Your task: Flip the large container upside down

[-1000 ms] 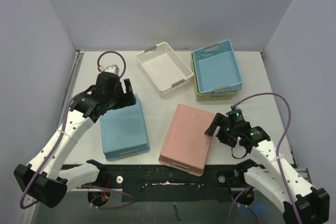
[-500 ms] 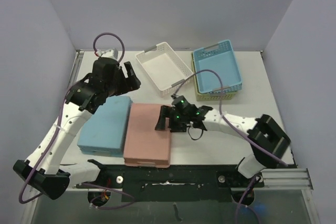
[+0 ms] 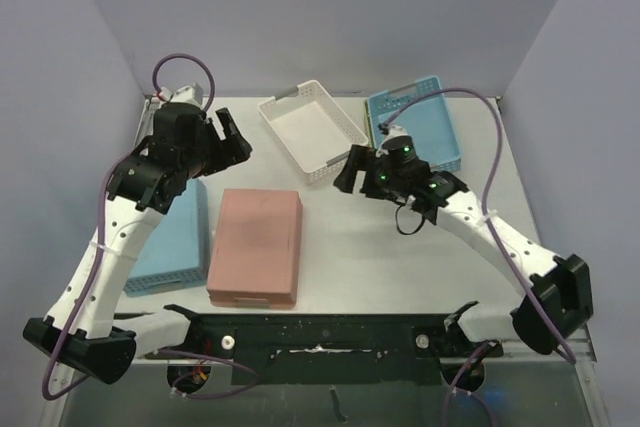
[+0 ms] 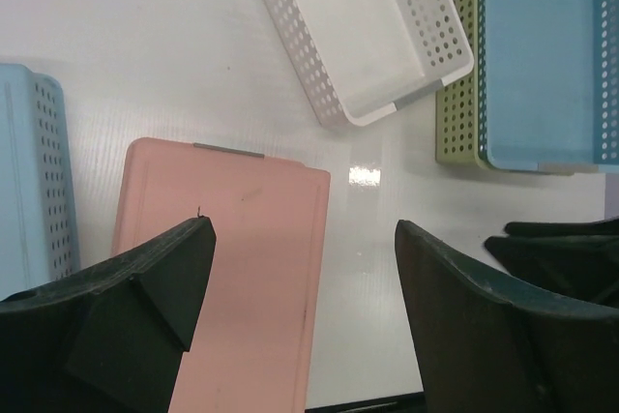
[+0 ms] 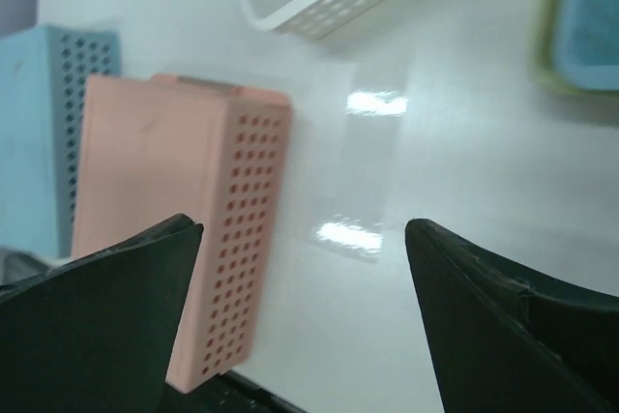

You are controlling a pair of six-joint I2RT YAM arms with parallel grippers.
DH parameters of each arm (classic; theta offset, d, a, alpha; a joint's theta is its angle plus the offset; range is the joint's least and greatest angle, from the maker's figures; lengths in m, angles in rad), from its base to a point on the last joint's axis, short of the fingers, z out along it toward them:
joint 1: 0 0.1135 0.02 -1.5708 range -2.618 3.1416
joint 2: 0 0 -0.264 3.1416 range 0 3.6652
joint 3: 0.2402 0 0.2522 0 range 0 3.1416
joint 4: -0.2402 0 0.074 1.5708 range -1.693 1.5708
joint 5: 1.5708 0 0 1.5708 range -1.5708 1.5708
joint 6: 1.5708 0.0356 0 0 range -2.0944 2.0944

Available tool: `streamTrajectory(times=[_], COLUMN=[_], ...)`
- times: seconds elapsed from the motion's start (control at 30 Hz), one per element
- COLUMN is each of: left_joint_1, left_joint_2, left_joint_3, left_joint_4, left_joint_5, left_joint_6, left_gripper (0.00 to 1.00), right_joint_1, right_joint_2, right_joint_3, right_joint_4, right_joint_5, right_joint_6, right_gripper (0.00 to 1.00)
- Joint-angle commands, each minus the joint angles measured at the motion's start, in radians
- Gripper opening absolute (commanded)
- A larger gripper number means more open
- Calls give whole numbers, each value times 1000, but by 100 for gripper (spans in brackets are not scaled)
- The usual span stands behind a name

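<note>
Pink container (image 3: 254, 247): bottom up on tabletop (image 3: 400, 257), toward 8 o'clock.
Left fingers (image 4: 135, 307): spread, empty, at its 12 o'clock.
Right fingers (image 5: 493, 336): spread, empty, at its 2 o'clock.

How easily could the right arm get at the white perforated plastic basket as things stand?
Probably yes: the open right gripper hovers close beside the white perforated plastic basket, and nothing stands between them.
</note>
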Motion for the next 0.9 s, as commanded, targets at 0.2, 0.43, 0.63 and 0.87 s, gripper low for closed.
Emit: streamTrajectory(times=[0.2, 0.43, 0.63, 0.87], left_joint_1=[-145, -209, -237, -252], left_joint_2=[76, 31, 23, 13], left_joint_3=[-75, -194, -224, -243], left_joint_4=[134, 264, 267, 288], left_joint_5=[86, 135, 133, 136], left_joint_6=[-25, -95, -110, -125], left_gripper=[74, 73, 72, 72], right_joint_1=[-361, -546, -636, -675], right_joint_2=[-53, 119, 295, 465], right_joint_3=[196, 359, 501, 646], right_joint_4=[-348, -363, -338, -387], right_joint_5=[351, 511, 420, 335], right_joint_6=[-299, -413, -516, -563], right_gripper=[92, 92, 89, 56])
